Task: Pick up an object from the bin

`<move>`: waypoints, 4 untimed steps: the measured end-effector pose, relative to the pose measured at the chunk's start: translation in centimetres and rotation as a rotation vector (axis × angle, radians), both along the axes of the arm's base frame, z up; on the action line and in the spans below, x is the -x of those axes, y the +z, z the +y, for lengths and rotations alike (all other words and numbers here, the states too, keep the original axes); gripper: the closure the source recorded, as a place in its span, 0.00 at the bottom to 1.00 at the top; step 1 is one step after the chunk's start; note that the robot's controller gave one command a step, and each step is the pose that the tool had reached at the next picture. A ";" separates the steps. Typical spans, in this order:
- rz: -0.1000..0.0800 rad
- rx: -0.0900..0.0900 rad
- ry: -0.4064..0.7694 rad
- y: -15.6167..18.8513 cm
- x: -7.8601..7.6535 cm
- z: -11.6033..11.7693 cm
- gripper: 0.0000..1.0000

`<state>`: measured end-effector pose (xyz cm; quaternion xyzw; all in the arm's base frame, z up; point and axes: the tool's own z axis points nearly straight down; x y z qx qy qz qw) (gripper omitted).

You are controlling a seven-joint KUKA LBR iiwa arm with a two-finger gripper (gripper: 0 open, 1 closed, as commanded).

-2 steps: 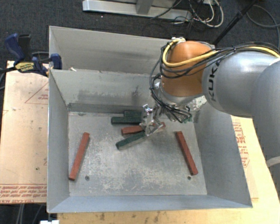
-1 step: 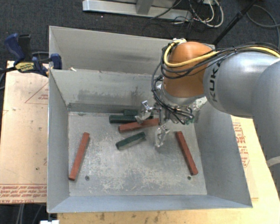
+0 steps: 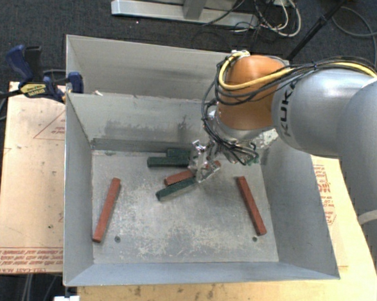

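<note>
Camera view from above: my pincer (image 3: 204,162) hangs low over the middle of the bin (image 3: 149,70), just at the upper right end of a short reddish-brown block (image 3: 178,177). Whether it is released or clenched I cannot tell, nor whether it touches that block; nothing can be seen grasped in it.

The short block lies flat on the bin floor, a little behind the centre. Its long axis runs from lower left to upper right, and the raised right end points at my pincer.

Just below it, almost parallel and close alongside, lies a dark green bar (image 3: 175,189). A second dark green piece (image 3: 168,159) lies just above, nearly level, near the back wall.

Well apart from these, a long reddish-brown stick (image 3: 106,210) lies on the left of the floor, nearly upright in the view, and another long red-brown stick (image 3: 251,205) lies on the right, slanting down to the right.

Above my pincer sits my orange cover (image 3: 247,93).
</note>
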<state>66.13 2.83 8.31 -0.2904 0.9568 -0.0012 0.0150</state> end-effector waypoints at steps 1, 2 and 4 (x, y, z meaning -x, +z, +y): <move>0.000 0.000 -0.001 0.0 0.0 0.0 1.00; 0.029 0.003 -0.032 5.4 0.9 0.1 1.00; 0.028 0.003 -0.026 4.6 1.5 3.2 0.00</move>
